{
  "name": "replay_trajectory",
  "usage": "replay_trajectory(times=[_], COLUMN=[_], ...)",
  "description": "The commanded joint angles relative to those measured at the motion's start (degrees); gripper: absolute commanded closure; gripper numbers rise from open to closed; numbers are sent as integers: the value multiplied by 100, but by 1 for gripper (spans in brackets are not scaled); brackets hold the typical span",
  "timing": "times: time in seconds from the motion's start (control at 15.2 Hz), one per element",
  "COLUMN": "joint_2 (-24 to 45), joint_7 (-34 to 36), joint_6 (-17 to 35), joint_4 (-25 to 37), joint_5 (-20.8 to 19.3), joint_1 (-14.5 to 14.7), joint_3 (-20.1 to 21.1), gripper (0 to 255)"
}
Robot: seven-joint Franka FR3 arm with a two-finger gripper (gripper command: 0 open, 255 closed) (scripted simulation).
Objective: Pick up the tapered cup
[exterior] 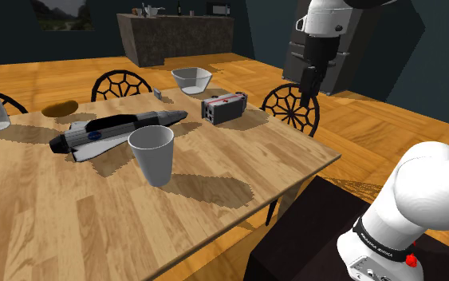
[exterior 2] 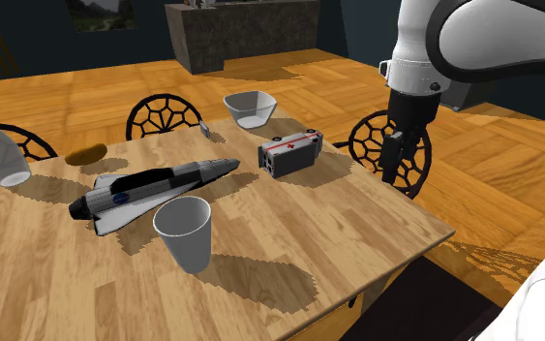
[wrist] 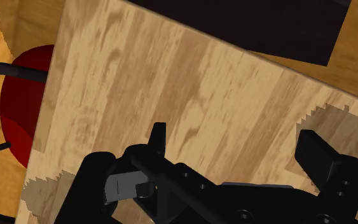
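Hanging over the bench [exterior: 55, 207] edge: my jaws, spread wide, empty. Tapered cup [exterior: 151, 152]: white, upright on the bench, well apart from my jaws and lower. Grey box [exterior: 224, 107]: between us, nearer me. Toy shuttle [exterior: 115, 130]: just beyond the cup.

Grey tapered cup [exterior: 152, 154] stands upright, mouth open, on the table [exterior: 71, 231]
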Motion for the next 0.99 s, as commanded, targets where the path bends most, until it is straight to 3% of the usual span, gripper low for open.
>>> replay_trajectory(times=[0.0,0.46,0.92], joint_2=[0,1007,2205], joint_7=[0,737,1487], joint_6=[0,511,891], joint_4=[0,505,1325], joint_5=[0,335,377], joint_1=[0,251,412], joint_3=[0,726,1408], gripper=[0,0,0])
